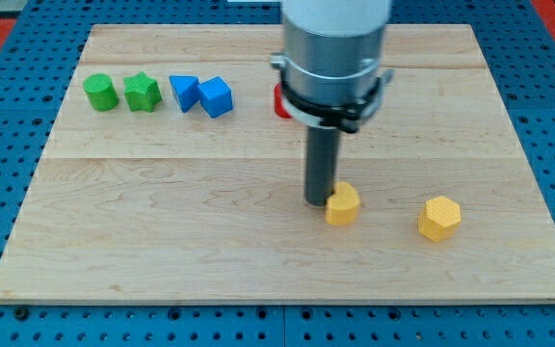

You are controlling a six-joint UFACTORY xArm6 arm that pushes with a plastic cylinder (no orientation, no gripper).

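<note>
My tip (318, 201) rests on the wooden board (162, 231) right against the left side of a yellow heart-shaped block (342, 204); it looks to be touching it. A yellow hexagonal block (439, 218) lies further to the view's right. A red block (281, 100) peeks out from behind the arm's grey body, mostly hidden, so its shape cannot be made out.
Along the view's upper left stand a green cylinder (100, 93), a green star-shaped block (143, 92), a blue triangular block (183, 93) and a blue cube (215, 97). Blue pegboard (8, 116) surrounds the board.
</note>
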